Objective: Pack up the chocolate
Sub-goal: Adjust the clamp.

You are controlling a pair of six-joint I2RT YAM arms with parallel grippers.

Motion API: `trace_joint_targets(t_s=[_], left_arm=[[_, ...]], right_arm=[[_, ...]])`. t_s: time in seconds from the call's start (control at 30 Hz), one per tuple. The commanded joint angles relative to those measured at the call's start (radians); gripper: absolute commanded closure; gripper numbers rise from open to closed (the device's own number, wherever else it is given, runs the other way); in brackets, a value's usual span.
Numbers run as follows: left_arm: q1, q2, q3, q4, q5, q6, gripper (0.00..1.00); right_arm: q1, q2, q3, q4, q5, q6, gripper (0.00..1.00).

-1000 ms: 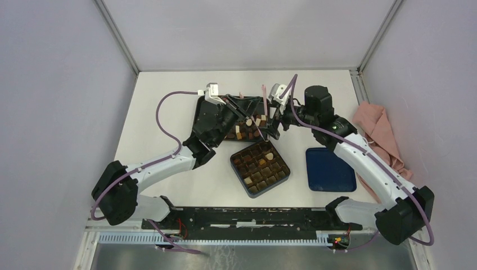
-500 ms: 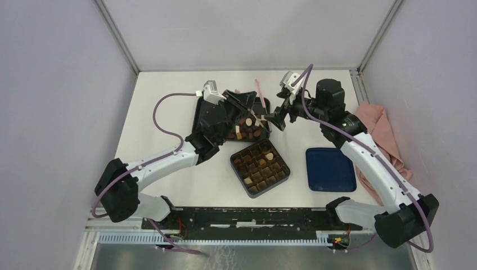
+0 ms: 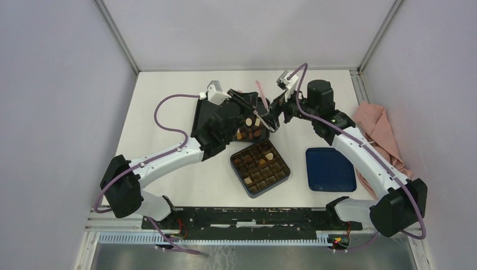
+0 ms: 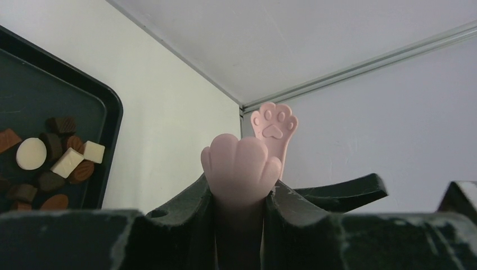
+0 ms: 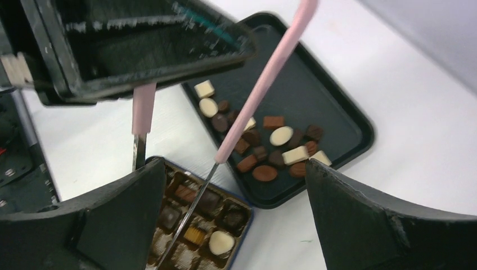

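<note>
Pink tweezers (image 4: 242,166) sit clamped in your left gripper (image 4: 241,190), your right gripper (image 5: 233,169) gapes, and one cream-white chocolate (image 3: 270,156) lies in the box (image 3: 234,163).

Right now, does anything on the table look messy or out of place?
Mildly. The compartment box sits skewed to the table edge, and a pink cloth lies crumpled at the table's right edge. No chocolate shows outside the black tray or box.
</note>
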Motion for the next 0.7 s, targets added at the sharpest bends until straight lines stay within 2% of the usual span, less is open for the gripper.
trace_joint_targets(t_s=[0.0,0.13,0.2,0.37,0.53,0.67], left_arm=[[-0.006,-0.003,0.044,0.006,-0.100,-0.019,0.98],[-0.006,0.019,0.049,0.004,-0.114,-0.026,0.98],[-0.006,0.031,0.060,0.000,-0.114,-0.032,0.98],[-0.006,0.039,0.077,-0.005,-0.114,-0.049,0.98],[-0.006,0.040,0.087,-0.026,-0.117,-0.081,0.98],[-0.009,0.041,0.089,-0.031,-0.116,-0.109,0.98]], right_arm=[[-0.043,-0.054,0.126,0.006,0.102,-0.035,0.02],[-0.071,-0.076,0.100,0.060,-0.214,0.039,0.02],[-0.070,-0.078,0.053,0.105,-0.277,0.103,0.02],[-0.028,-0.050,-0.003,0.088,-0.197,0.071,0.02],[0.007,-0.029,0.004,0.045,0.034,0.026,0.02],[0.023,-0.008,-0.003,0.050,0.077,0.031,0.02]])
